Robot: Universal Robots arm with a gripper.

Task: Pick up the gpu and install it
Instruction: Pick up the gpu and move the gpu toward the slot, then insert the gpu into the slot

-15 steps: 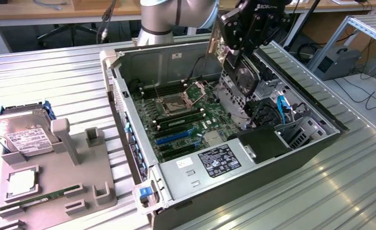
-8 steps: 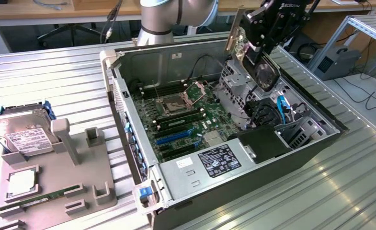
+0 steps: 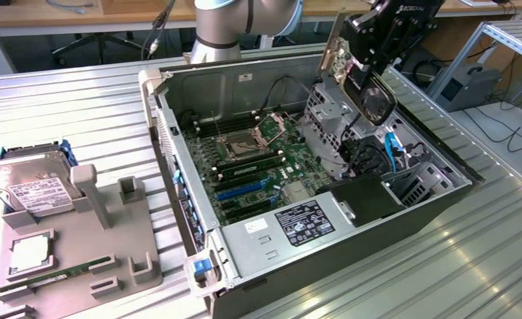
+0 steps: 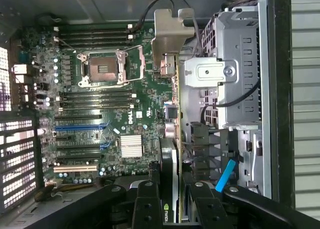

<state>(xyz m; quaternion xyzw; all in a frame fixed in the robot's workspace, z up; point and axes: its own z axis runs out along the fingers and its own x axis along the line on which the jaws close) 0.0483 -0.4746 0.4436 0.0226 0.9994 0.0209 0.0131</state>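
Gripper (image 4: 174,191) held the gpu (image 4: 172,34) pinched edge-on between its fingers, over the open computer case (image 3: 350,266), beside its drive cage (image 4: 235,64).

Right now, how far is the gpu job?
Done: the gpu is picked up. In hand: the gripper holds it over the open case. Left: it is not in a slot yet; the blue slot is bare.
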